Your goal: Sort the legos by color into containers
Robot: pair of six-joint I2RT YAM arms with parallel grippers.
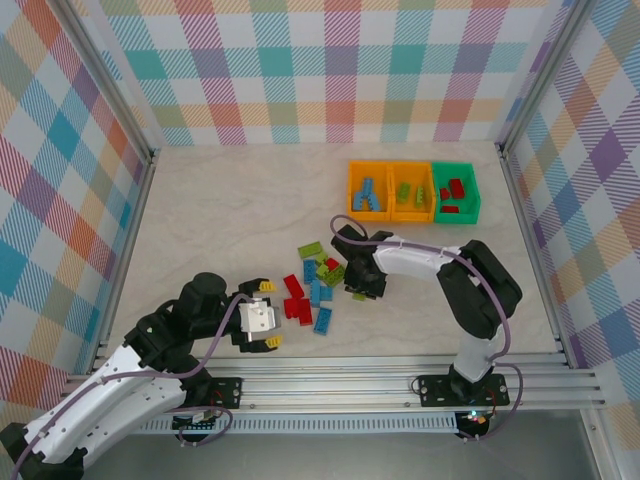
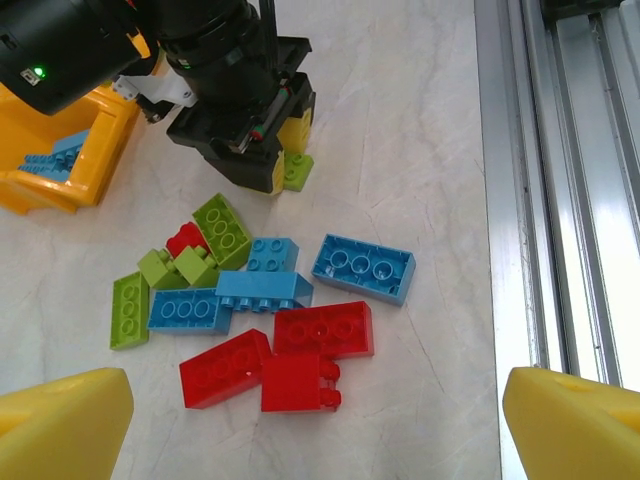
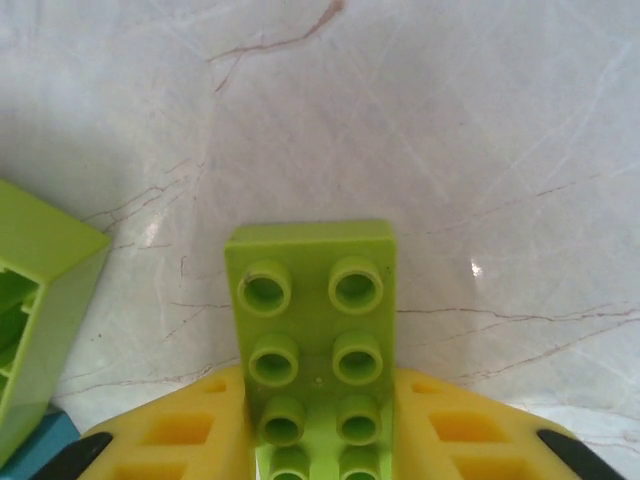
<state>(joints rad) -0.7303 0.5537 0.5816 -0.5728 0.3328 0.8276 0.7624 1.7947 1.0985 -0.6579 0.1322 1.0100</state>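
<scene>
Item: my right gripper, lower centre, clamped on one lime-green brick.
My left gripper, lower left: wide open, empty.

3 containers in row; legos heaped before them, leftward.

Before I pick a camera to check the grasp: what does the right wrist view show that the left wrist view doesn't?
Right wrist: the studs on the lime green lego, close up. Left wrist: the loose pile of legos, an orange container, the open left fingers. Both: that lego held in the right fingers, and the marbled table.
</scene>
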